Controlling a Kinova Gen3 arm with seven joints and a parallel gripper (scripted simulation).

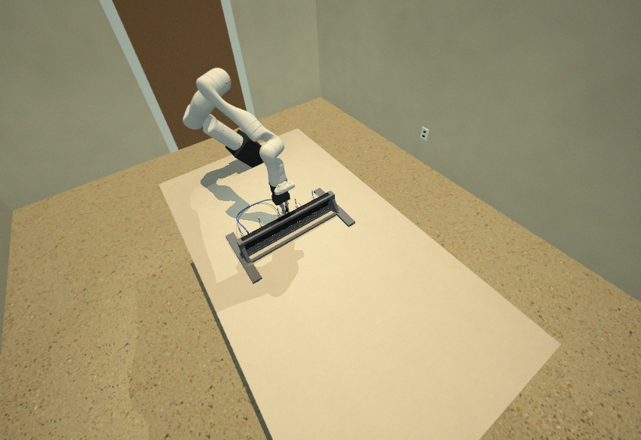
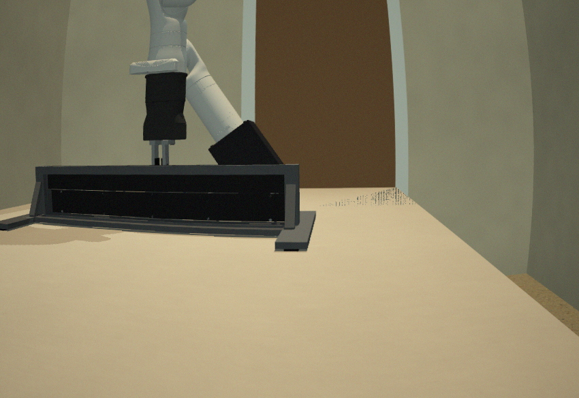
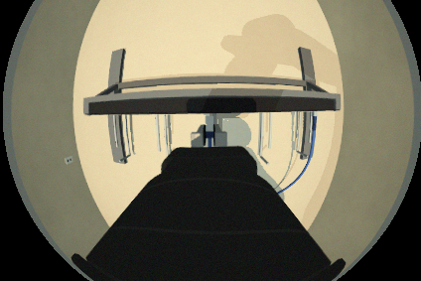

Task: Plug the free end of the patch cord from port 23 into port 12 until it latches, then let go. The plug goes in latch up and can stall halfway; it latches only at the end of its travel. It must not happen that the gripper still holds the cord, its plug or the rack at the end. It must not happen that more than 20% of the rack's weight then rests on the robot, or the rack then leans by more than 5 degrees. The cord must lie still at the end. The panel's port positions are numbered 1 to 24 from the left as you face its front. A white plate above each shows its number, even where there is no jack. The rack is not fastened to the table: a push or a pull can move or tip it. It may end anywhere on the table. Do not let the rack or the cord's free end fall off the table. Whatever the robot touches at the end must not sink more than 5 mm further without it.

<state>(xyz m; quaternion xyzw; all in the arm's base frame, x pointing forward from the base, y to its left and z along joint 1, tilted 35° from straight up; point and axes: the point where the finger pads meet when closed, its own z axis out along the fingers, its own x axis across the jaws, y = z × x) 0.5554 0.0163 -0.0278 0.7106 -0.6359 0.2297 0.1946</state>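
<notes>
The dark rack stands upright on its two feet. My gripper points down close behind the panel's cord side, near mid-width. It is shut on the patch cord's plug; blue shows between the fingers, and a pale block shows between them and the panel in the wrist view. The blue patch cord loops from the rack's end, at the right in the wrist view, back under the gripper. Port numbers, the latch and how deep the plug sits are hidden.
Several pale cords hang on the same side of the panel, to both sides of the gripper. The table extends far beyond the rack's other side. One long table edge runs near the rack's end where the blue cord is.
</notes>
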